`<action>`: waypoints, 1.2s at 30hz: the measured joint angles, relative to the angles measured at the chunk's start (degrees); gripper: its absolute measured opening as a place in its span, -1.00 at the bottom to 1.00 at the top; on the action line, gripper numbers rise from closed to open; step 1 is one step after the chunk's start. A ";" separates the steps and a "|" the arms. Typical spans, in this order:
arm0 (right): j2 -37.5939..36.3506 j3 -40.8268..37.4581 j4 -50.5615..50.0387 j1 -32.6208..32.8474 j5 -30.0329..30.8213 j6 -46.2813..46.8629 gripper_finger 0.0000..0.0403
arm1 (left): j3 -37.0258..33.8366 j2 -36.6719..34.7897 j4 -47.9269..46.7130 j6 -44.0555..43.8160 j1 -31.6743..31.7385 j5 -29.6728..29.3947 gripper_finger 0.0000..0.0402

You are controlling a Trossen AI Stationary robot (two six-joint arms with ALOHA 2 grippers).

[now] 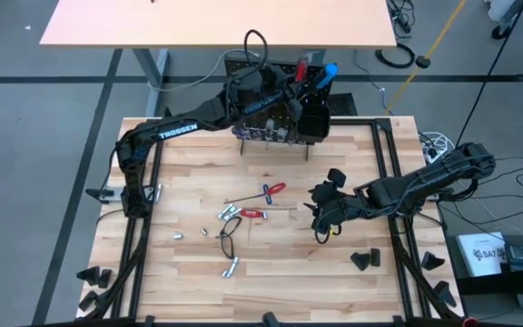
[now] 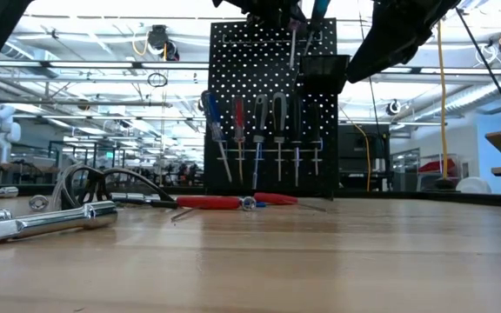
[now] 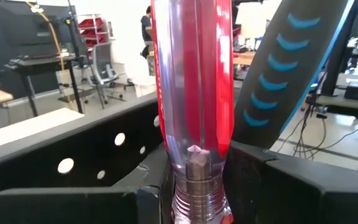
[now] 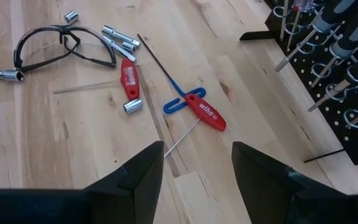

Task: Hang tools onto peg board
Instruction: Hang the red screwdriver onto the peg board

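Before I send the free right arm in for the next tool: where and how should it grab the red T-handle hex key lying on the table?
Grip the red T-handle hex key across its red handle, coming straight down from above. It lies flat, so the thin shaft offers little purchase, while the handle is the thickest part. A blue-handled key lies against it on one side, so set the fingers carefully. The right gripper hovers open close by.

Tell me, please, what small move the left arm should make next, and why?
Probably lower a little, then let go: the left gripper holds the red-handled screwdriver upright at the bin on the peg board, beside a blue-handled tool.
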 joint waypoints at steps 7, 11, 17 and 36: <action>0.00 0.00 1.48 0.00 0.02 -0.69 -0.08 | 0.00 0.00 -0.26 1.08 0.00 -0.68 -0.50; 0.00 0.00 2.26 0.00 -0.01 -1.29 -0.08 | 0.00 0.00 -0.32 1.02 0.00 -0.78 -0.50; 0.00 0.00 2.43 -0.01 -0.01 -1.29 -0.08 | 0.00 -0.07 -0.41 1.08 0.07 -1.66 -0.16; -0.02 0.00 2.48 0.01 -0.22 -1.29 -0.08 | 0.07 -0.49 -2.65 1.50 0.05 -2.24 0.17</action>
